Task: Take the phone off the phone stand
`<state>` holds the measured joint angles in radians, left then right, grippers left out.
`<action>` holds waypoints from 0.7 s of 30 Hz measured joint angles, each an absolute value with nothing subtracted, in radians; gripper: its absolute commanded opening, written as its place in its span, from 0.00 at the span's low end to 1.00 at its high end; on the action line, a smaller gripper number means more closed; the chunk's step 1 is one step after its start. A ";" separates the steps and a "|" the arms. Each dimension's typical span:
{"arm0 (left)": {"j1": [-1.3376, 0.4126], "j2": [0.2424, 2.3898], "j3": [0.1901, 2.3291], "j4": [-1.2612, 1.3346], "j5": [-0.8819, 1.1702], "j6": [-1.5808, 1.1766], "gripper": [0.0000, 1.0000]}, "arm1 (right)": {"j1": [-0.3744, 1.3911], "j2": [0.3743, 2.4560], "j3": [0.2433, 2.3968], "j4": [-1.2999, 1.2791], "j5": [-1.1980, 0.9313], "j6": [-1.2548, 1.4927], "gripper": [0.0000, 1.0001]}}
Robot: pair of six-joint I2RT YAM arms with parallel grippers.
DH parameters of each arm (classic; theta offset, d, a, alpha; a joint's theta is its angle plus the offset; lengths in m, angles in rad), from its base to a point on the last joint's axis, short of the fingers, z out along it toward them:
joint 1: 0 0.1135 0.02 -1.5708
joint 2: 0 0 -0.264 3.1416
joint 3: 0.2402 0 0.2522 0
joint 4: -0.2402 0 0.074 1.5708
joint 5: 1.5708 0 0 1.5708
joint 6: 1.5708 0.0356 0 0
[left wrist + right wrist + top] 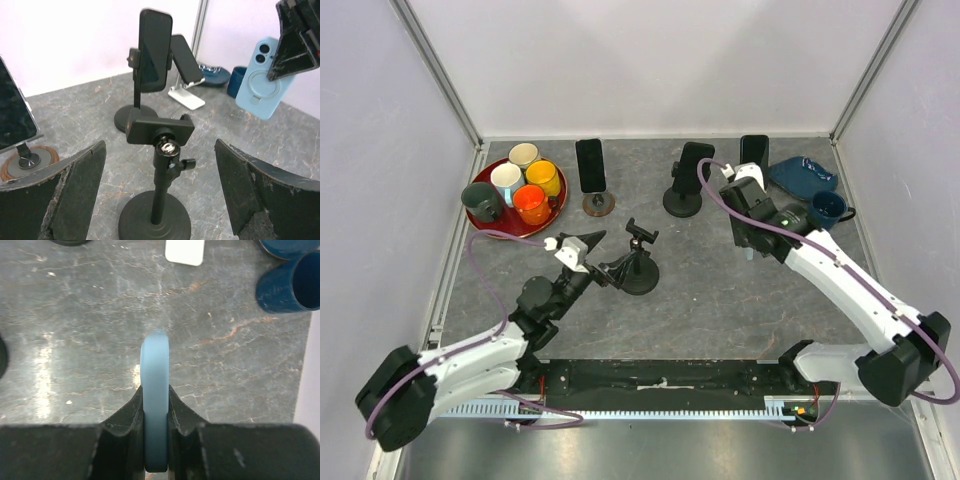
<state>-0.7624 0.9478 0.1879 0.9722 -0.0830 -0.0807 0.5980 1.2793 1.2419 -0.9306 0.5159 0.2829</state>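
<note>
The right end effector (155,402) is clamped edgewise on the light-blue phone (154,360), held clear of the empty phone stand (160,131) that is ahead of the wide-open left end effector (160,165).

I read the phone (154,390) as cased in smooth matt plastic, probably silicone, the phone stand (161,172) as matt black, and the table (75,315) as faintly glossy marbled.

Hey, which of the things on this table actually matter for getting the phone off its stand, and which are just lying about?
Job in hand:
light blue phone, clamped in the right jaws
empty black clamp stand, ahead of the open left jaws

Lying about:
phone on wooden-base stand
phone on black stand
phone on white stand
red tray of mugs
blue dish
blue mug
</note>
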 measured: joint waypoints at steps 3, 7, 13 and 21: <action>-0.792 0.794 0.190 0.842 -0.109 -0.081 0.96 | 0.598 1.238 1.242 -0.907 0.466 0.284 0.00; -0.888 0.731 0.242 0.677 -0.157 -0.077 0.97 | 0.598 1.189 1.235 -0.850 0.405 0.296 0.00; -1.154 0.933 0.496 0.574 -0.276 0.025 0.97 | 0.598 1.111 1.199 -0.732 0.303 0.352 0.00; -1.275 1.256 0.670 0.626 -0.428 0.211 0.96 | 0.598 1.013 1.047 -0.550 0.134 0.504 0.00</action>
